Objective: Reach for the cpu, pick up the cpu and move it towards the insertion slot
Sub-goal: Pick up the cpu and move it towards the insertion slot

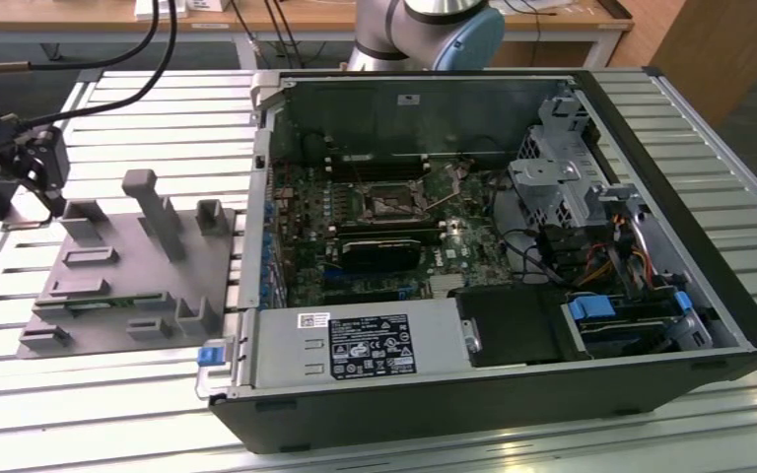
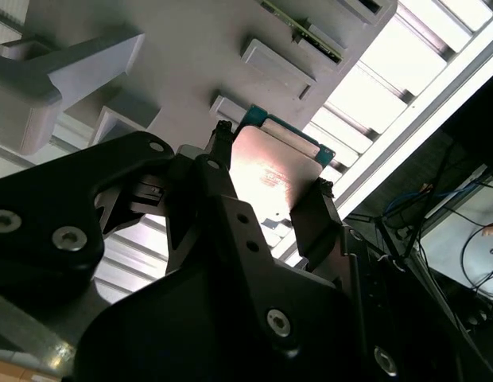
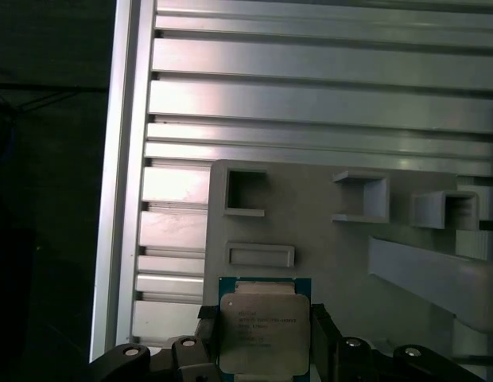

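Note:
The cpu (image 3: 261, 333), a flat square chip with a shiny grey metal top and a green rim, sits between my gripper's (image 3: 265, 344) two black fingers (image 3: 208, 338) over the edge of a grey plastic fixture plate (image 3: 326, 263). In the second wrist view the cpu (image 2: 274, 179) glints between the fingers (image 2: 310, 219), which press on its two opposite sides. My gripper (image 1: 39, 177) hangs at the exterior view's far left, above the fixture's back corner. The insertion slot (image 1: 389, 202), a square socket with a dark centre, lies inside the open computer case, well to the exterior view's right of the gripper.
The grey fixture plate (image 1: 115, 286) carries several upright posts and blocks. The open computer case (image 1: 694, 246) holds the motherboard, a long black card (image 1: 378, 251), a power supply (image 1: 352, 347) and cable bundles. Everything rests on a slatted aluminium table (image 1: 90, 414).

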